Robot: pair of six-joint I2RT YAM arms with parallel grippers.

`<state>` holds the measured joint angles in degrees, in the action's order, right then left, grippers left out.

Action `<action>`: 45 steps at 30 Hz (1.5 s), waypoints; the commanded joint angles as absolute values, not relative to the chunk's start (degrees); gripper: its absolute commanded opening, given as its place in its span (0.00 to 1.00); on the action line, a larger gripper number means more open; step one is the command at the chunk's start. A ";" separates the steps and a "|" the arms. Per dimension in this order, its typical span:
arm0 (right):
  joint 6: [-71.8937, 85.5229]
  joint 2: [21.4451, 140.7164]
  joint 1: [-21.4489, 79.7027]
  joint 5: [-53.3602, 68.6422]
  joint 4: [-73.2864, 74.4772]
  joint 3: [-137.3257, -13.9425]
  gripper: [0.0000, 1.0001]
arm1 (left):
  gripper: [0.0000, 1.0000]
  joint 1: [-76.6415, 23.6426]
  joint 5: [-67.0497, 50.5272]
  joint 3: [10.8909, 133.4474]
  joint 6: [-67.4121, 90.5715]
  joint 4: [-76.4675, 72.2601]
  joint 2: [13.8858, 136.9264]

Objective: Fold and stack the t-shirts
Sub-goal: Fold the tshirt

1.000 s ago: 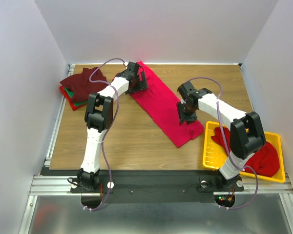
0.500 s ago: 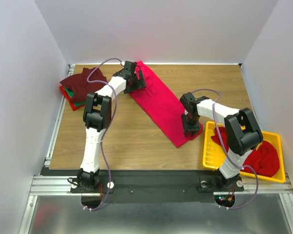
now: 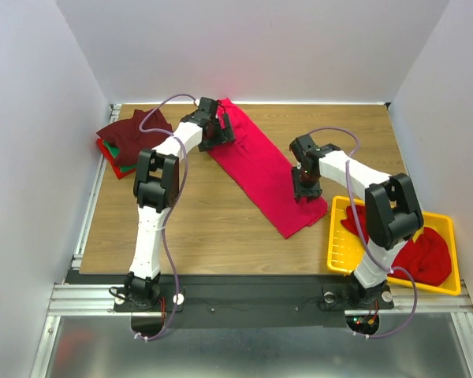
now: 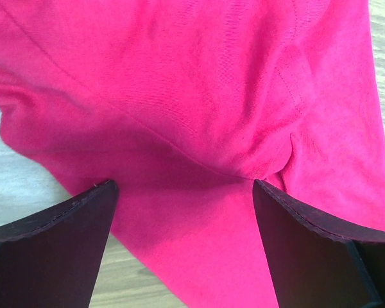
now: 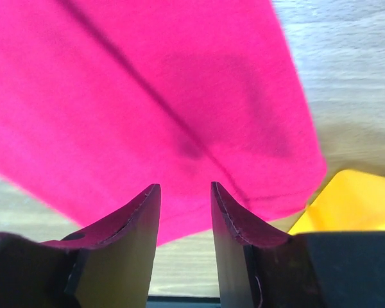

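Observation:
A bright crimson t-shirt [image 3: 260,169], folded into a long strip, lies diagonally across the wooden table. My left gripper [image 3: 221,130] hovers over its far end. In the left wrist view the jaws [image 4: 183,186] stand wide open and hold nothing, with the crimson cloth [image 4: 212,96] below them. My right gripper [image 3: 307,191] is over the strip's near right end. In the right wrist view its jaws [image 5: 184,186] are a narrow gap apart and empty, just above the cloth [image 5: 147,96] near its edge.
A stack of folded shirts [image 3: 132,135] sits at the far left, dark maroon on top with green and red edges beneath. A yellow slotted tray [image 3: 337,244] at the near right holds crumpled red shirts [image 3: 422,256]. Its corner shows in the right wrist view [image 5: 353,205].
My right gripper went down toward the strip's near end, then came back a little toward the far side. The left gripper has barely moved. The shirt lies as before.

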<state>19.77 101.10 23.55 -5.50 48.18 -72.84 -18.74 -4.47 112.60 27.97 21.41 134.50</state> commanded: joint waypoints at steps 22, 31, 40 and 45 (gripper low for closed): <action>26.27 101.69 32.95 6.76 45.35 -60.21 0.40 | 0.99 -17.14 -5.89 115.32 29.53 21.97 128.41; 33.13 100.89 41.22 9.66 45.44 -61.17 0.40 | 0.99 -17.14 -2.99 117.15 26.02 22.76 134.28; 32.25 109.33 50.18 12.39 44.12 -71.08 0.40 | 0.99 -17.14 -3.43 124.89 24.35 22.94 141.32; 32.52 113.98 51.77 12.39 44.12 -76.98 0.40 | 0.99 -17.14 -4.65 127.09 23.20 20.75 143.00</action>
